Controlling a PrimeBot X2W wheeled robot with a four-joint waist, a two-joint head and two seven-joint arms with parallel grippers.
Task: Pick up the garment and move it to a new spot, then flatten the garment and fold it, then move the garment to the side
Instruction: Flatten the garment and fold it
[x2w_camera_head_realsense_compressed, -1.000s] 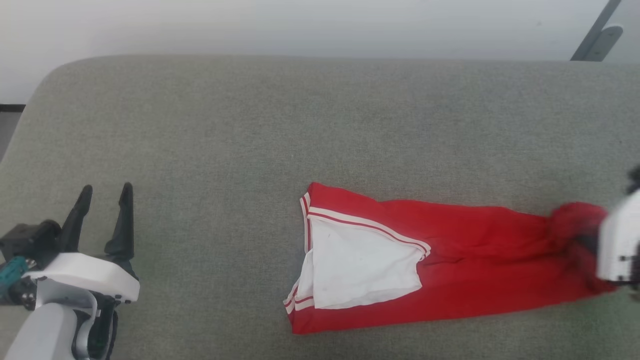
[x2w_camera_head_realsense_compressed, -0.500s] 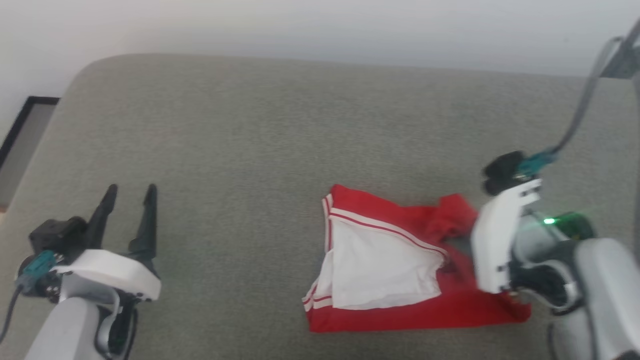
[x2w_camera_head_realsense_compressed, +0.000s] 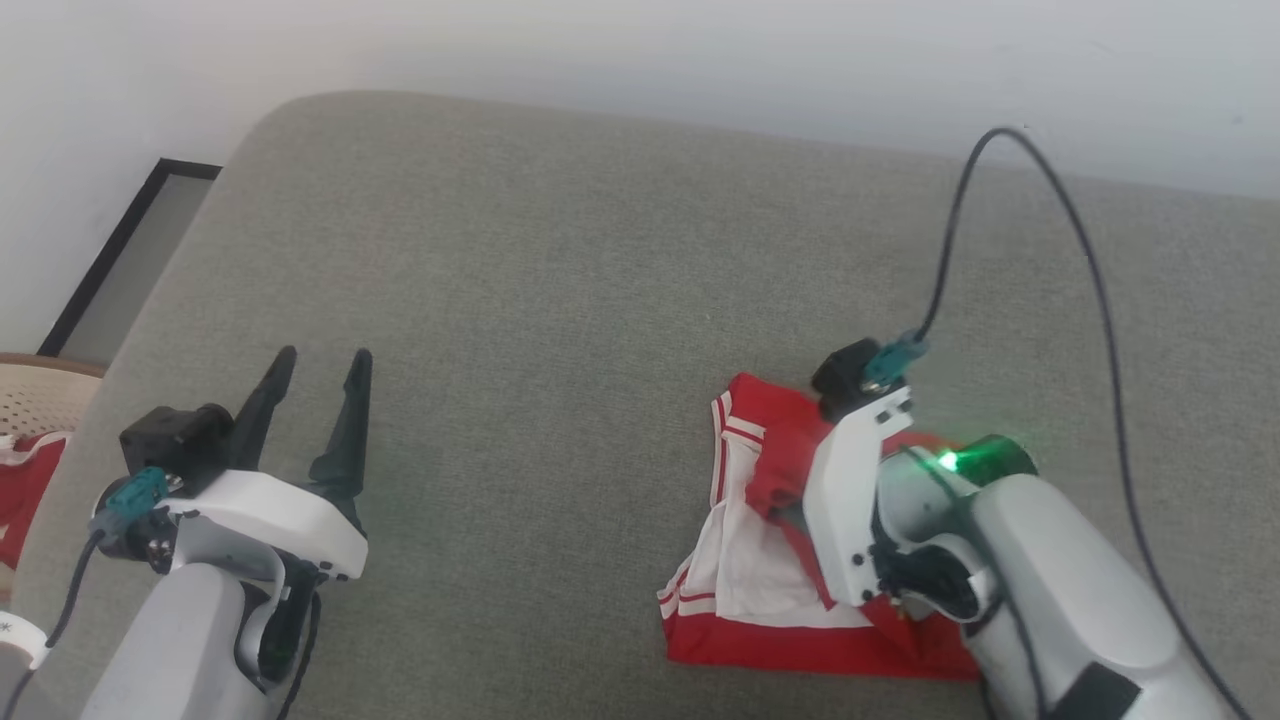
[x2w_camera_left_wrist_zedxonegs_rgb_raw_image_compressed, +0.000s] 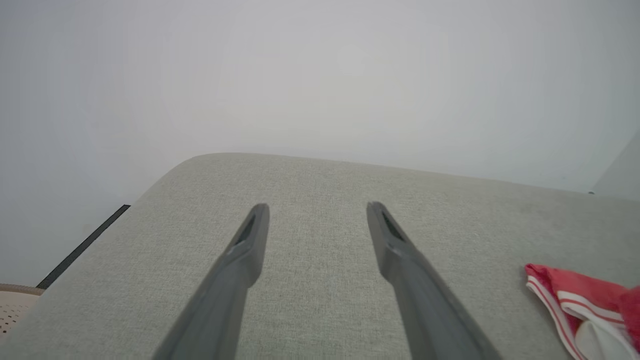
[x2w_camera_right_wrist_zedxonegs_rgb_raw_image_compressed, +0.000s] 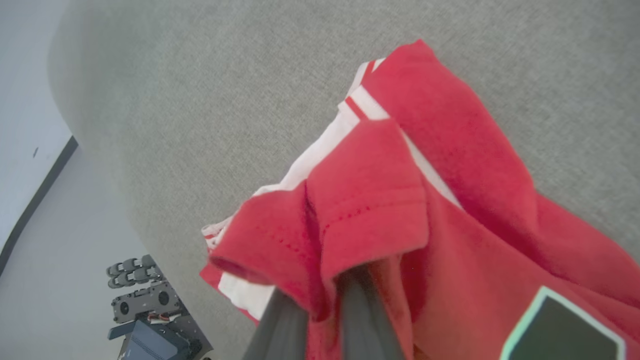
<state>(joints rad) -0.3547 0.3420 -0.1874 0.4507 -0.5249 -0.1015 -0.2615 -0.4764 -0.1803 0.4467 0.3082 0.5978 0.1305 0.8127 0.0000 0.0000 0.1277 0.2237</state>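
The jersey (x2w_camera_head_realsense_compressed: 745, 580) is laid right of centre on the grey cushion (x2w_camera_head_realsense_compressed: 560, 260). Its red hem is pinched between the near-closed fingers of the right gripper (x2w_camera_right_wrist_zedxonegs_rgb_raw_image_compressed: 318, 315) and doubled leftward along its long axis. The left gripper (x2w_camera_head_realsense_compressed: 325, 353) is held wide and empty, well apart at lower left.

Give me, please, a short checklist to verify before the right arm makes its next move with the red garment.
1. Grip: right pincer shut on a red hem of the garment: ok.
2. Free arm: left pincer open, holding nothing, apart from the garment: ok.
3. Held hem lies flat: not ok, it is bunched and raised over the white panel.
4. Folded edges aligned: cannot tell, the right arm covers that side.
5. Black cable loops above the arm, apart from the garment: ok.
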